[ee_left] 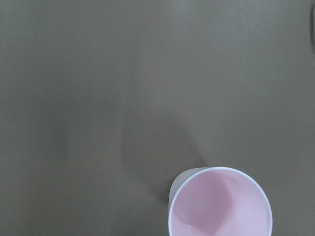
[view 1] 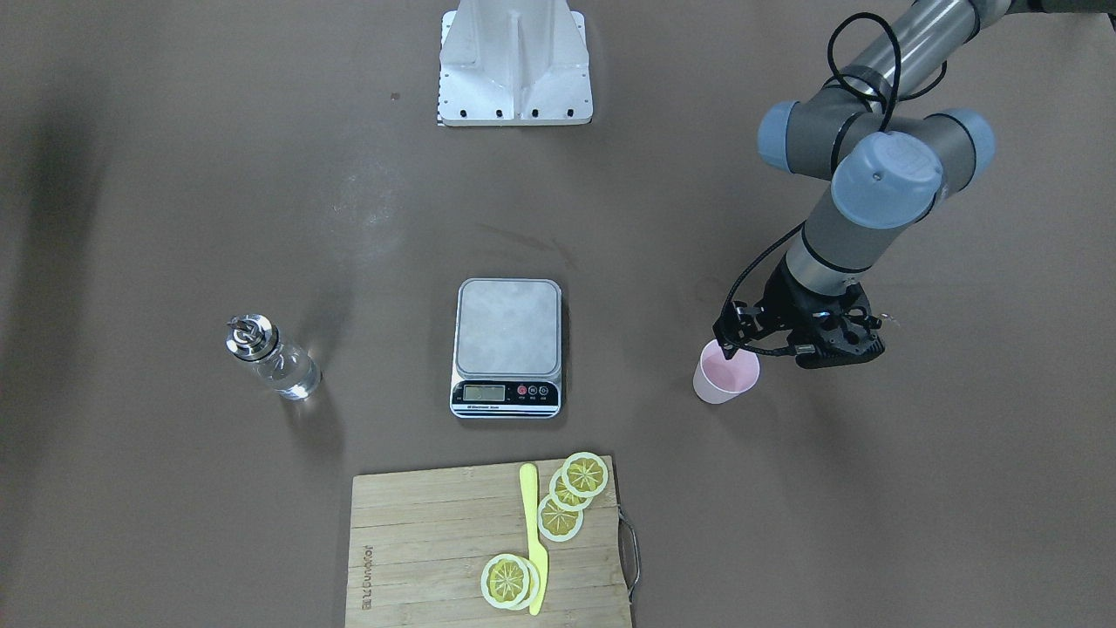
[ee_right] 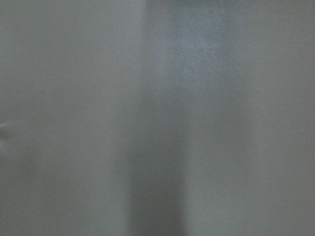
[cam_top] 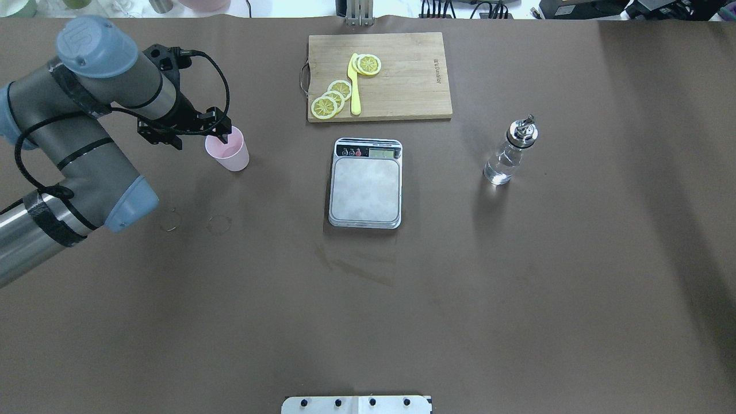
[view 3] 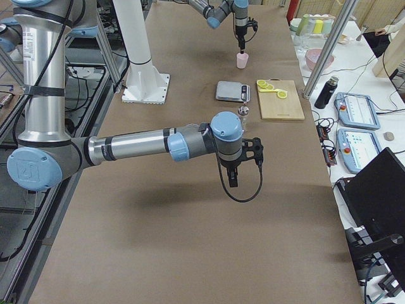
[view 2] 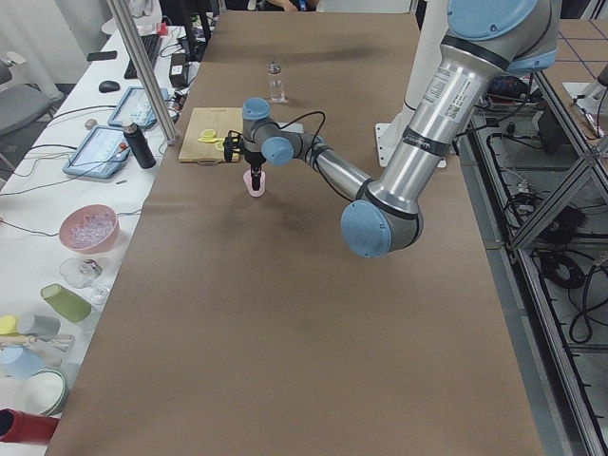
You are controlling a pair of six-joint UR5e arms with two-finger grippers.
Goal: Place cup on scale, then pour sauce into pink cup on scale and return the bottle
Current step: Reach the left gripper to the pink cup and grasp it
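Note:
The pale pink cup (view 1: 726,375) stands right of the scale (view 1: 507,336) in the front-facing view, apart from it. My left gripper (view 1: 729,351) comes down on the cup's rim, and its dark fingertips are still spread wide, not pinched on the cup wall (cam_top: 230,152). The left wrist view shows the empty cup (ee_left: 219,204) from above, with no fingers in frame. The clear glass bottle (view 1: 275,362) with its metal pourer holds clear sauce and stands on the scale's other side (cam_top: 509,158). My right gripper (view 3: 232,180) hangs over bare table; I cannot tell whether it is open.
A wooden cutting board (view 1: 436,541) with lemon slices (view 1: 582,475) and a yellow knife (view 1: 534,541) lies beyond the scale on the operators' side. The white robot base plate (view 1: 514,70) sits at the robot's edge. Cups and tablets line the side bench (view 2: 90,228).

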